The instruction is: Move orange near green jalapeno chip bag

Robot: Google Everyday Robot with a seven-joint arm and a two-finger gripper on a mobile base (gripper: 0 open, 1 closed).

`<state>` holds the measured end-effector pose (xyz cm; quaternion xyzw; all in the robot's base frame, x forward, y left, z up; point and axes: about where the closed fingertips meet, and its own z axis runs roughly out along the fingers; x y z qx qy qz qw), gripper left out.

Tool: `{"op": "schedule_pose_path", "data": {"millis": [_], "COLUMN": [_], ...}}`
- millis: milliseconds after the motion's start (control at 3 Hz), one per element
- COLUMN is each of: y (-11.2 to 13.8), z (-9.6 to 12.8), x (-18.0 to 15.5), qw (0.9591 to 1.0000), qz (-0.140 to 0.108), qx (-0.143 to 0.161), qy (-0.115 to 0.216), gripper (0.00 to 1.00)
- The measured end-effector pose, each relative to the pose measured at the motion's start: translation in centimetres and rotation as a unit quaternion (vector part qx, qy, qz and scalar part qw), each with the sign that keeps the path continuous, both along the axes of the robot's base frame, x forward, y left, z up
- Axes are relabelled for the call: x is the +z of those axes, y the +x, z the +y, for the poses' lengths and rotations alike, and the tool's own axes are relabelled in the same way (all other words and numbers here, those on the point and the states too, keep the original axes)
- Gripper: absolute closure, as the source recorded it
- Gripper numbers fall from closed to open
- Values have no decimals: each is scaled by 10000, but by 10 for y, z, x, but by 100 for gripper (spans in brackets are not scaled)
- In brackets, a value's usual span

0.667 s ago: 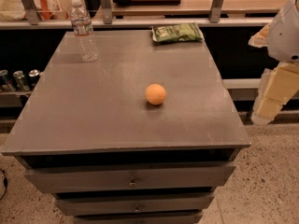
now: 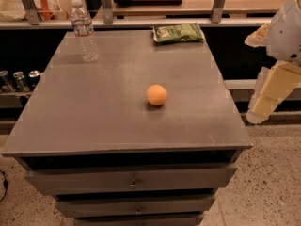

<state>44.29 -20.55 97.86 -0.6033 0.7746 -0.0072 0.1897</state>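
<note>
The orange (image 2: pixel 156 95) sits on the grey cabinet top (image 2: pixel 108 112), a little right of its middle. The green jalapeno chip bag (image 2: pixel 178 32) lies flat at the far edge of the top, right of centre, well beyond the orange. My gripper (image 2: pixel 264 102) hangs off the cabinet's right side, below the white arm housing (image 2: pixel 287 29). It is higher than the cabinet top, apart from both the orange and the bag, and it holds nothing that I can see.
A clear plastic water bottle (image 2: pixel 84 29) stands upright at the far left of the top. Drawers (image 2: pixel 131 180) run down the cabinet's front. A wooden shelf with metal posts (image 2: pixel 218 4) stands behind, and several cans (image 2: pixel 19 79) sit low at the left.
</note>
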Motion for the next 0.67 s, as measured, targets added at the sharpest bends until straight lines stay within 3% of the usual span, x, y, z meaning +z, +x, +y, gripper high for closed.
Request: {"op": "schedule_pose_path", "data": {"millis": [333,667], "y": [15,28], "z": [38,84], "x": [-7,-16], "qw": [9972,9896], "qz": [6,63], "qx": [320,495], "qy": [677,1352], "gripper": [0,0]}}
